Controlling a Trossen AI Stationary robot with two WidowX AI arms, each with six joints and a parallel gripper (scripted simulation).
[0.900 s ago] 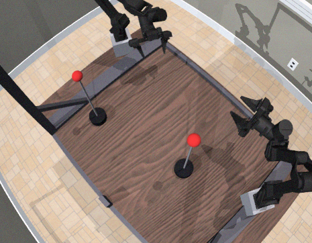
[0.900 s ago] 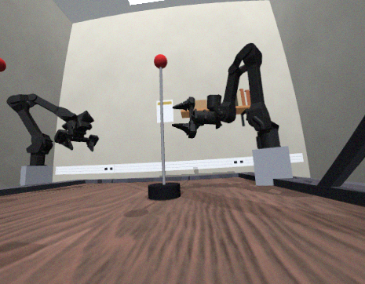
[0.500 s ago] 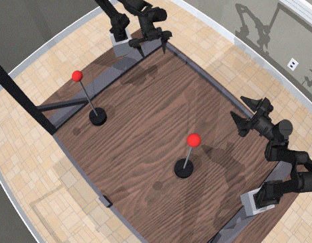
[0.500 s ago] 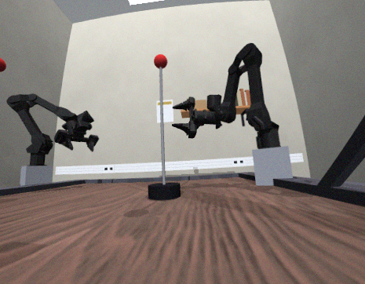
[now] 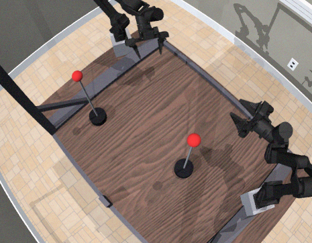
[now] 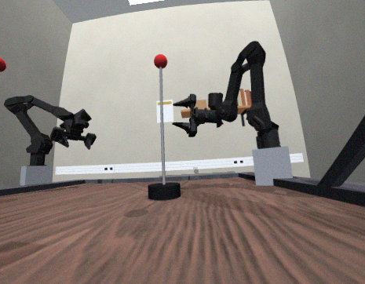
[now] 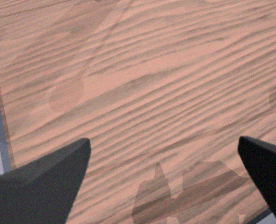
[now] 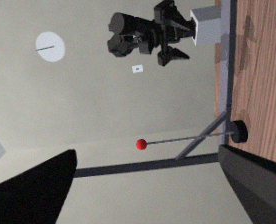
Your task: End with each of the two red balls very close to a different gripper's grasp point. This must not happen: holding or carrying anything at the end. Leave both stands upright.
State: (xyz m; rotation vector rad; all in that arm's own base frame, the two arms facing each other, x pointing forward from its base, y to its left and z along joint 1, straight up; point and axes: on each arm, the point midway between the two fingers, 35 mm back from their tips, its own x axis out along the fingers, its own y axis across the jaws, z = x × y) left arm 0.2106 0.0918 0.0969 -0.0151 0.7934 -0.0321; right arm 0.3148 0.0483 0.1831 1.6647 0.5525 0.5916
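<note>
Two red balls sit on top of thin upright rods with black round bases. One ball stands on its base near the table's middle, and it also shows in the exterior view. The other ball stands on its base near a table edge, and it also shows in the right wrist view. My left gripper is open and empty, and hangs over a table corner pointing down at the wood. My right gripper is open and empty. It is held level, well above the table, some way from the middle ball.
A black post with a slanted strut stands at the table edge close to the edge stand. Grey arm pedestals sit at two corners. A raised dark rim runs around the table top.
</note>
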